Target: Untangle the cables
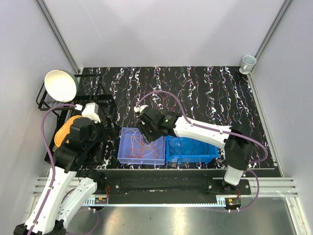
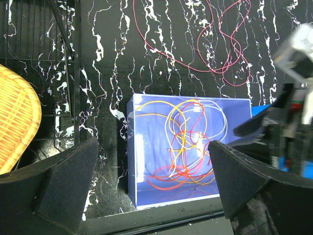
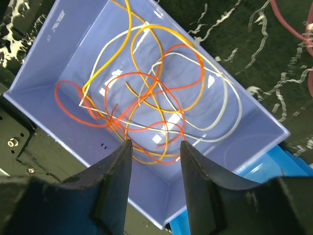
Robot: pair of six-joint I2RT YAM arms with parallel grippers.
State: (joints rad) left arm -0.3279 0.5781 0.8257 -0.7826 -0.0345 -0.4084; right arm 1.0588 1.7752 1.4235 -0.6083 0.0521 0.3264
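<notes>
You're early in the task — one red cable lies on table | cables (orange, yellow, white) knotted in bin | right gripper part-open, left gripper wide — both empty

Cables: thin wires in orange, yellow, white and red, loose overlapping loops intertwined on floor of pale purple bin. White wire forms widest loop; orange and red strands cross near centre. Separate red cable: open curls lying flat on black marbled table, beyond bin, apart from tangle.
</notes>
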